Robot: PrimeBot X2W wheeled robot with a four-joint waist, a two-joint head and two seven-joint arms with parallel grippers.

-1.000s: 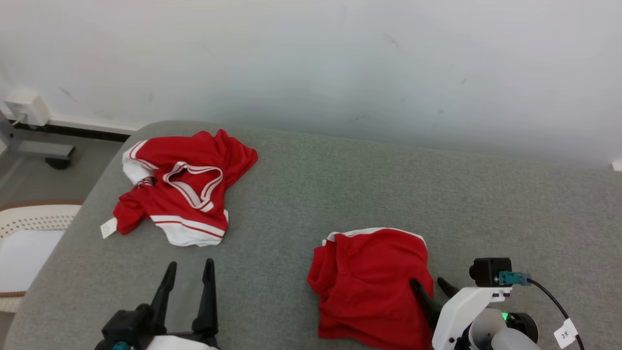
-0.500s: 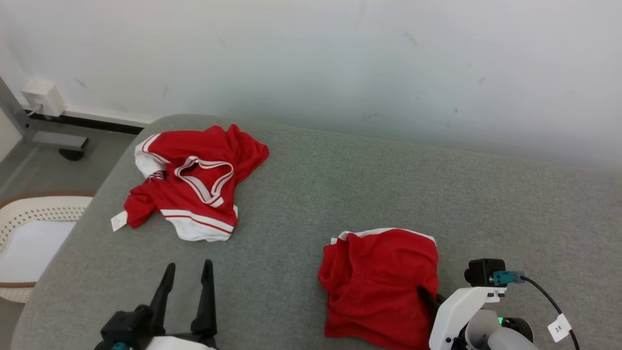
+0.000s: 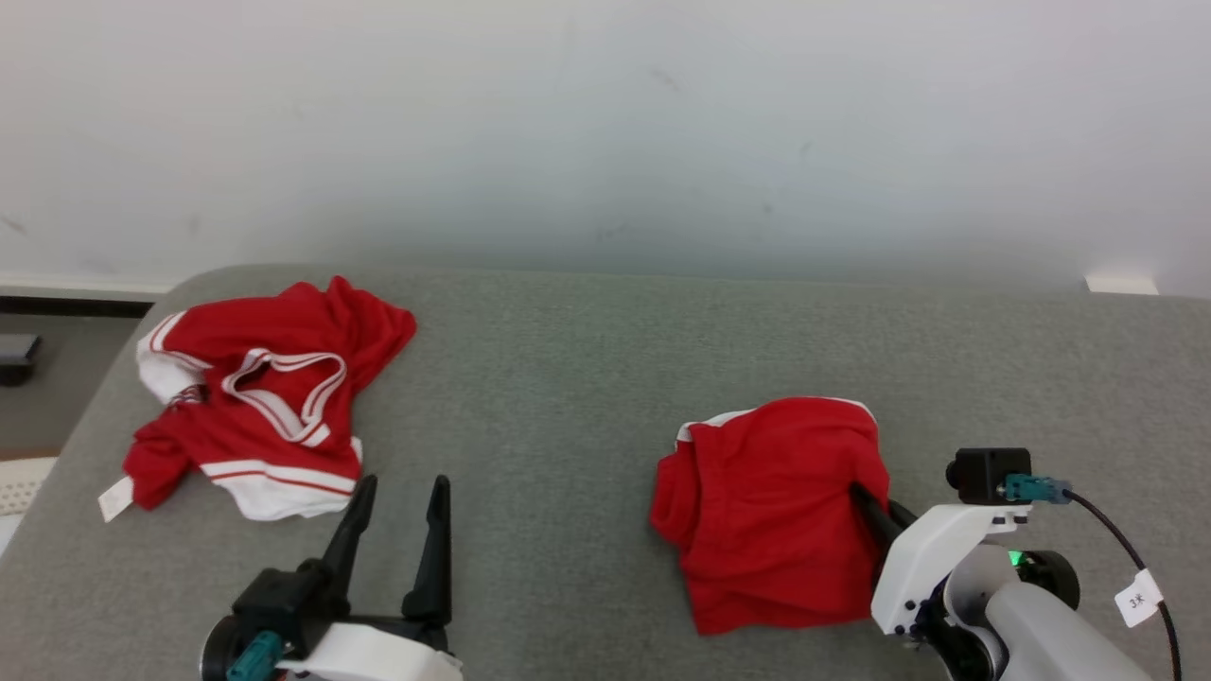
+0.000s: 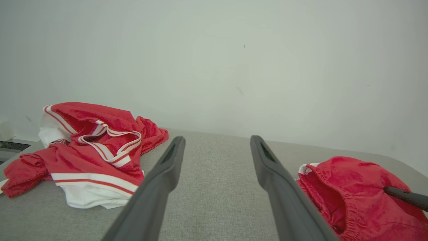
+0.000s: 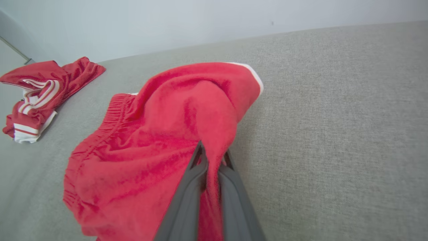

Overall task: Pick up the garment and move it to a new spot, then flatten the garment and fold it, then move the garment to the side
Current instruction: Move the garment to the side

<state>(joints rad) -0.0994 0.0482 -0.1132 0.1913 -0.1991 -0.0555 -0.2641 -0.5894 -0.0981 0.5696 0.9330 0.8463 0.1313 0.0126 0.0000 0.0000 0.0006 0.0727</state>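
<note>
Right fingers (image 5: 187,204) have pinched shorts (image 5: 150,140); grey cushion (image 5: 334,117)

right end effector (image 5: 214,151) now closed; pinching red shorts (image 5: 150,140) — fabric pulled up, tented

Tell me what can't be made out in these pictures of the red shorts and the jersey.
Right gripper: in the head view the shorts cover one of its fingertips.
Pinched cloth: right wrist view, bunched folds hide how many layers are caught.
Label on the jersey: head view, print too small to read.
Jersey corner: left wrist view, it runs off the left edge.
</note>
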